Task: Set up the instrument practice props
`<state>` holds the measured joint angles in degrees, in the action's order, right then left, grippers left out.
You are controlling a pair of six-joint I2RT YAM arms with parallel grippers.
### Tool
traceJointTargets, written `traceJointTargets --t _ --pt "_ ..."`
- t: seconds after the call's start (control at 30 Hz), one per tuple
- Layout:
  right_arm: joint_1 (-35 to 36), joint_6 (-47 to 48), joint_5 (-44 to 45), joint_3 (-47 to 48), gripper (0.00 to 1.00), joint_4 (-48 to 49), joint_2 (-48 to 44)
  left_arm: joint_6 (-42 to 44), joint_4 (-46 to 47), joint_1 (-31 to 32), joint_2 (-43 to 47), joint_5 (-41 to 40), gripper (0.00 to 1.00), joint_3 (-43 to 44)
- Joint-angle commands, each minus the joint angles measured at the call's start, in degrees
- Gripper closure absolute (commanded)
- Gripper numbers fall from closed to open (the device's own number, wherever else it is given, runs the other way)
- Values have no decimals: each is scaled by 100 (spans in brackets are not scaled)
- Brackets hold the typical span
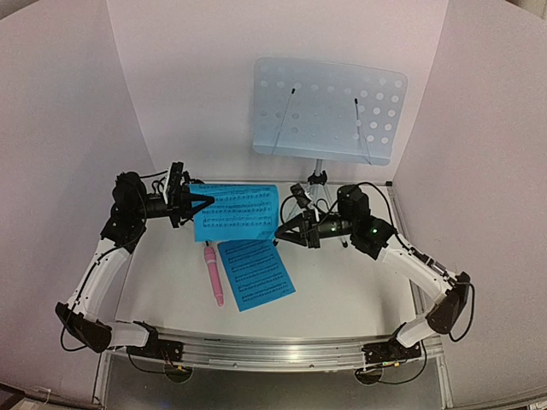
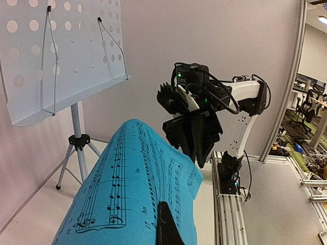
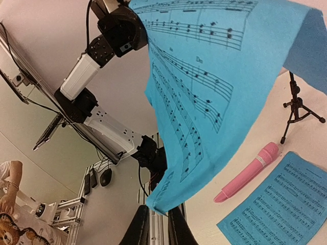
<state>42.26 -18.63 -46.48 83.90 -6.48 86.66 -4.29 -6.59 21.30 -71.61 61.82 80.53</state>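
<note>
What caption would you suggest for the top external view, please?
Left gripper holds one blue music sheet aloft; a second sheet and pink microphone lie nearby.

Music stand (image 1: 329, 107) — pale blue, dotted with round holes; tripod (image 2: 75, 122) silver. Raised page (image 1: 235, 213), flat page (image 1: 255, 273) — bright blue, black printed notation. Microphone (image 1: 213, 278): pink (one pale band). Mic holder (image 3: 296, 109): black.

The lifted blue page (image 1: 235, 213) stretches from the left gripper (image 1: 206, 202) to the right gripper (image 1: 278, 232) and blocks the way between their jaws. Just behind the right jaws stands the music stand's tripod (image 1: 318, 179). Below the jaws lie the pink microphone (image 1: 213, 278) and a second blue page (image 1: 256, 273). Above the jaws the air is open.
</note>
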Motion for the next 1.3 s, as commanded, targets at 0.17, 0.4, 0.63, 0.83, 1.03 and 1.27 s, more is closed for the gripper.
traceJointTargets --t 0.17,0.4,0.63,0.83,1.03,1.27 --pt "2 -284 -19 321 75 218 196 86 39 -29 235 95 100 -37" --pt "2 -163 -16 415 62 257 290 59 43 -29 244 139 100 -47" --pt "6 61 19 696 54 254 371 34 35 -29 239 163 100 -39" --pt "3 17 -182 853 54 259 524 28 42 -29 251 140 100 -50" --pt "3 -152 -348 671 68 277 472 79 26 -29 261 64 100 -73" --pt "2 -254 -278 269 80 288 293 141 -12 -29 237 42 100 -84"
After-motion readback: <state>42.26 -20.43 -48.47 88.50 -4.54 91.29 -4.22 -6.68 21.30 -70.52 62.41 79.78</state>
